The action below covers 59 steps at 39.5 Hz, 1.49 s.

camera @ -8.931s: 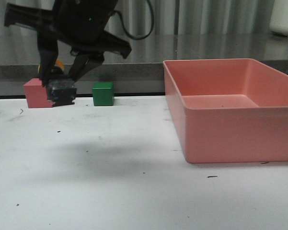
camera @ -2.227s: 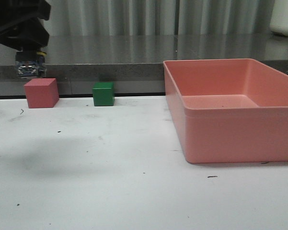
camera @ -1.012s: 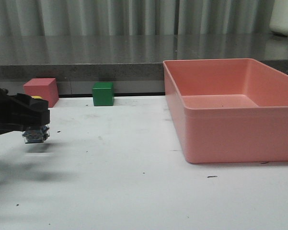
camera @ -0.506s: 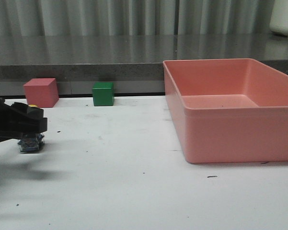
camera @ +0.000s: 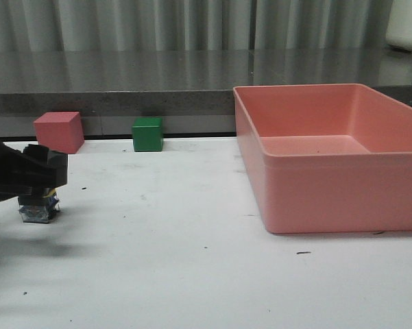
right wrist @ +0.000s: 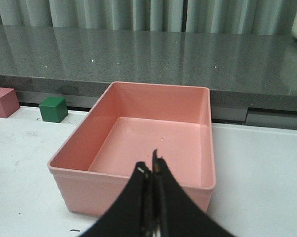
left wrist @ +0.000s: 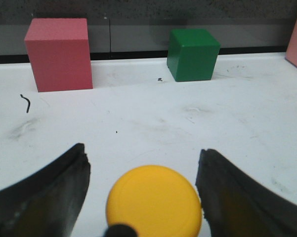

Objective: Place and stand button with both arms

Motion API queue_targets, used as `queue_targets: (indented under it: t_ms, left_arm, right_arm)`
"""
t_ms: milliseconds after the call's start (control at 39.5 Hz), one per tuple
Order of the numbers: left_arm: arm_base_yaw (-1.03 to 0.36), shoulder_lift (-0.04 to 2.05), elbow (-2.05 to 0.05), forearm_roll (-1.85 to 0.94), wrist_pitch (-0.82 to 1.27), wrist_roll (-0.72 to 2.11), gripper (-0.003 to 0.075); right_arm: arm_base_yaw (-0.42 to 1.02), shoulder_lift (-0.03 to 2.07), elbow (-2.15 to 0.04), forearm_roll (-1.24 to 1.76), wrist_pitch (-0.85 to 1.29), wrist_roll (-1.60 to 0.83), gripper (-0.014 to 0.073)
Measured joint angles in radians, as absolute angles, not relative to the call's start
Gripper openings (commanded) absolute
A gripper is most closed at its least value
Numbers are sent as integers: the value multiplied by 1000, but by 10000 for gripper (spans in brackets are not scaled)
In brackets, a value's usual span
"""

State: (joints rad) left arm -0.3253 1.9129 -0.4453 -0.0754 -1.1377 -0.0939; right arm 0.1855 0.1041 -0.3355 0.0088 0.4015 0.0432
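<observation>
The left arm's dark claw-like tool is reaching in low from the side, its two curved fingers spreading apart with clear gaps inside them. The right arm's black tool is hanging with fingertips pressing together.

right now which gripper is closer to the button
Left. The left gripper has its fingers on either side of the button. The right gripper is closed in front of the pink bin, well away.

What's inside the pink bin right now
Nothing shows inside the pink bin: the right wrist view shows a bare floor with a few dark specks. The strip behind its near wall is hidden, partly by the right gripper.
</observation>
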Motion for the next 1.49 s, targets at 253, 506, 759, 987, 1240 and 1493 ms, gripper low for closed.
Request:
queue_targets:
  t_ms: [253,506,759,987,1240,1493]
  left_arm:
    - [-325,1796,-444,-75,-1135,-94,463]
    - [-325,1556,-470,-75,-952,-92,455]
    - [-325,1254,-560,-75,-508,-90,207]
    - [-321,1005,-562,-75,-222,-90,-20]
    - [-320,778,-562,0,81,-88,-20]
    - [-320,538,-562,60,290,-88,-20]
  right_arm:
    - [186,104,-335,9,401,43,-70]
    - [186,104,-335,9,401,43,-70]
    - [186,104,-335,9,401,43,-70]
    - [186,104,-335,9,401,43,-70]
    - [186,104,-335,9,401,43,-70]
    - [186,104,-335,9,401,43,-70]
